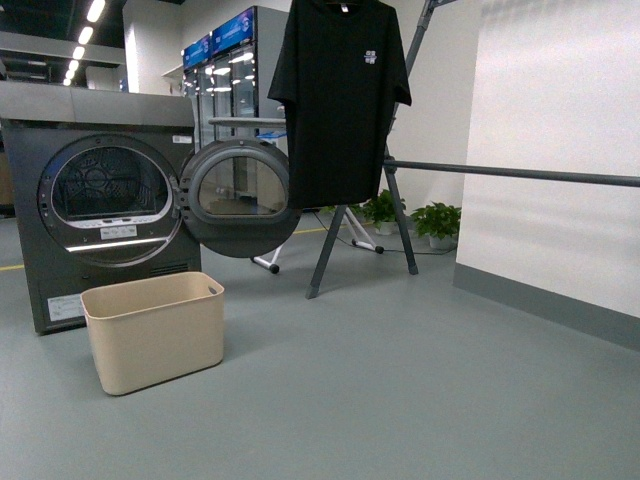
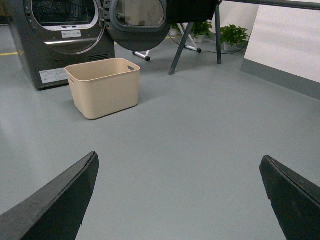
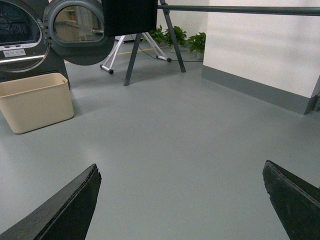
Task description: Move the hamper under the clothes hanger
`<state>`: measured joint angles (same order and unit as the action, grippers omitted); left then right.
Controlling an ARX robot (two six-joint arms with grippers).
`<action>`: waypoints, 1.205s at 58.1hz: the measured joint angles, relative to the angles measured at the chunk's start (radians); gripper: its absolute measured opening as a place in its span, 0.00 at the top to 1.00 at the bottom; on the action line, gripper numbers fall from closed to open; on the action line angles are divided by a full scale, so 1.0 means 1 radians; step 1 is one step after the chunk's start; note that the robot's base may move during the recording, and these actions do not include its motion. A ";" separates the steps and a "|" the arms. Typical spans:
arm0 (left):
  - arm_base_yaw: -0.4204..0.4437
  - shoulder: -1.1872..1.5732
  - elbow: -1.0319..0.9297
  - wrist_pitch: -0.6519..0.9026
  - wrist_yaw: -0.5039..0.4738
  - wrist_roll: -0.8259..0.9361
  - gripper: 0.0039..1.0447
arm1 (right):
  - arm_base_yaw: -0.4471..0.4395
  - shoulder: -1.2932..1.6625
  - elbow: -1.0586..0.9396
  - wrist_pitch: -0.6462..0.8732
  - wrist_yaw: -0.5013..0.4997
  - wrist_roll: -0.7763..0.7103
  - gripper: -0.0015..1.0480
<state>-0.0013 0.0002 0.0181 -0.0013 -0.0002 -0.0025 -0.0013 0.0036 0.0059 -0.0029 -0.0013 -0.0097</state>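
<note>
Hamper (image 1: 153, 332) sat on the floor just in front of the dryer (image 1: 100, 200), not under the clothes hanger (image 1: 510, 173) off the dryer's door side. Likely light, stiff, slick plastic; take the rim at a handle slot. Left gripper (image 2: 179, 157) and right gripper (image 3: 181, 166) gaped wide, empty.

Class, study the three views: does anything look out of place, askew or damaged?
Nothing spilled or damaged. The dryer door hangs open, and the hamper stands upright before the dryer, not under the clothes hanger.

Beige plastic hamper (image 1: 155, 335) sits upright just in front of the dryer (image 1: 95, 200). Dark grey clothes hanger (image 1: 480, 169), A-frame legs, stands to the dryer's right.
</note>
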 joint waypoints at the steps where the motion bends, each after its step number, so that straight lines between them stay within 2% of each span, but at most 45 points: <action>1: 0.000 0.000 0.000 0.000 0.000 0.000 0.06 | 0.000 0.000 0.000 0.000 0.000 0.000 0.08; 70: 0.000 0.000 0.000 0.000 0.000 0.000 0.06 | 0.000 0.000 0.000 0.000 0.000 0.000 0.08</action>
<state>-0.0017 -0.0002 0.0181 -0.0013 -0.0002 -0.0025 -0.0013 0.0036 0.0059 -0.0029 -0.0013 -0.0097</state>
